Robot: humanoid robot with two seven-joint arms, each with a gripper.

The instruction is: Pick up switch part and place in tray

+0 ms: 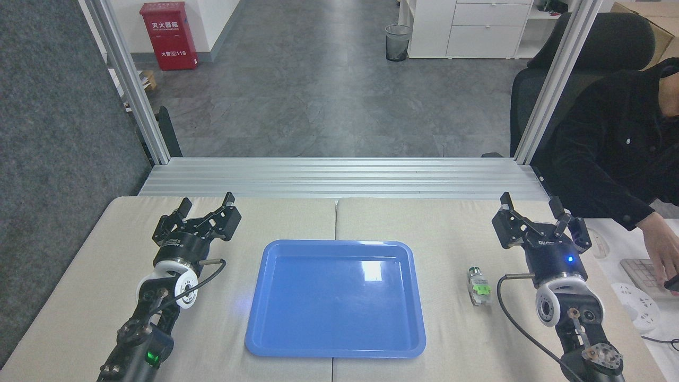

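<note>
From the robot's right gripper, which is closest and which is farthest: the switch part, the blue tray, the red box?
From the right gripper, head view:
1. Switch part, just left of that arm.
2. Tray, in the table's middle.
3. Red box, far across the room, upper left.

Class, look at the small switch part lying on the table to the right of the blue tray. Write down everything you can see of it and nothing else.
The switch part is a small, pale, translucent block that looks like plastic, with a bright green clip at its middle and a silver-dark cylindrical end pointing away from the robot. It lies flat on the beige table, lengthwise front to back, between the tray and the right arm. Nothing holds it; only the table touches it. The right hand, open, is beyond it, well clear.
</note>
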